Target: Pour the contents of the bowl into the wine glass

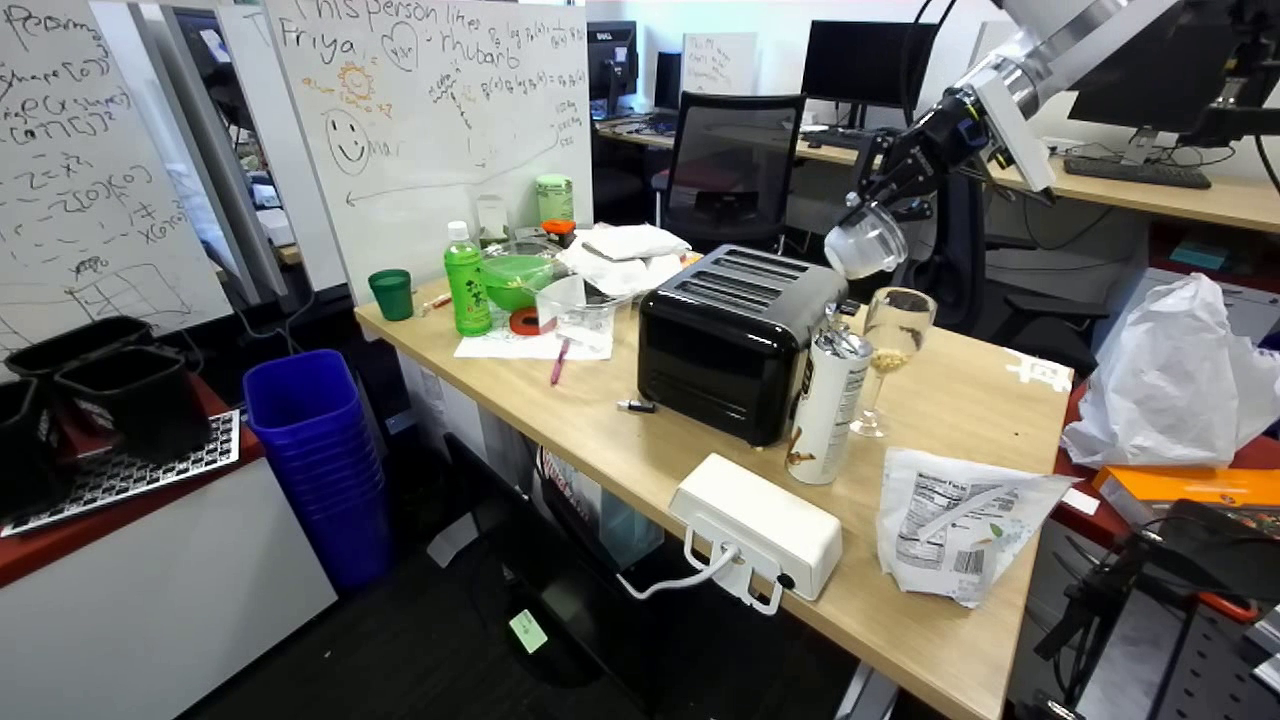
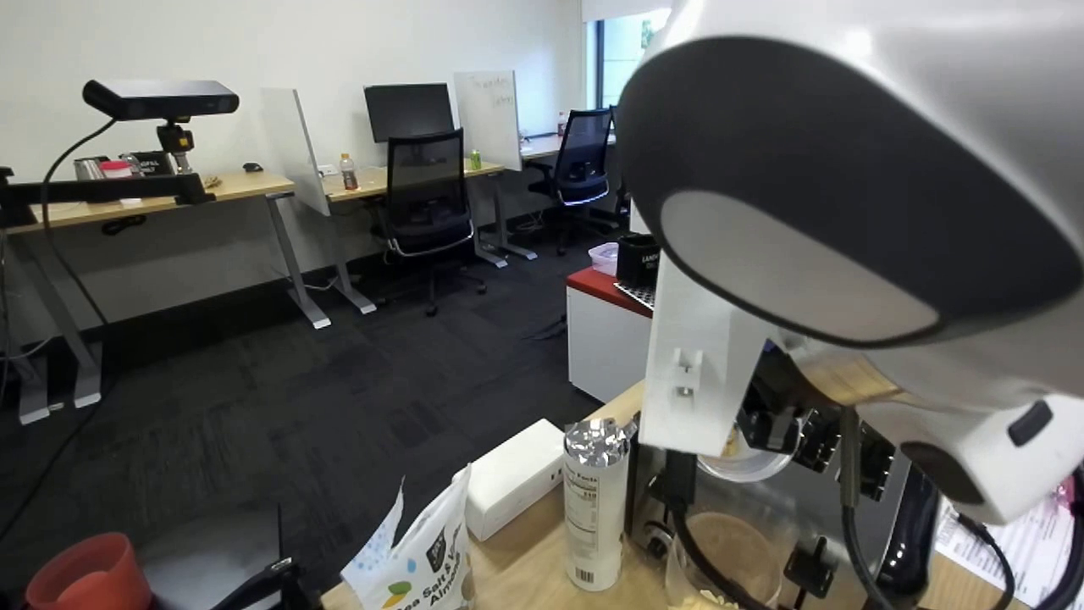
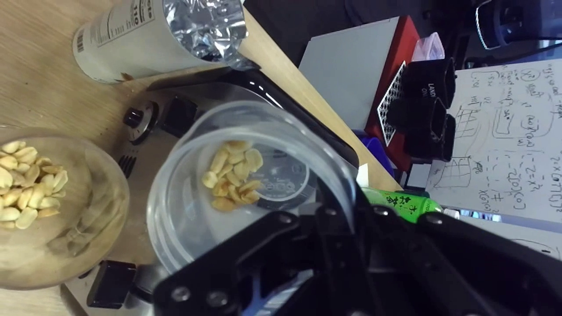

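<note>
The gripper (image 3: 344, 204) is closed on the edge of the bowl (image 1: 862, 248) and holds it in the air, tilted. Inside the bowl lie some nuts (image 3: 235, 171). Below the gripper, the glass (image 1: 900, 315) stands upright on the table (image 1: 985, 405), and it contains more nuts (image 3: 30, 188). The toaster (image 1: 715, 350) is just beside this glass, also lower than the gripper, and the can (image 1: 828, 410) stands near to both of them. Farther from the gripper are the box (image 1: 765, 515) and the bag (image 1: 955, 525). The bottle (image 1: 467, 285) is well apart, beyond the toaster.
</note>
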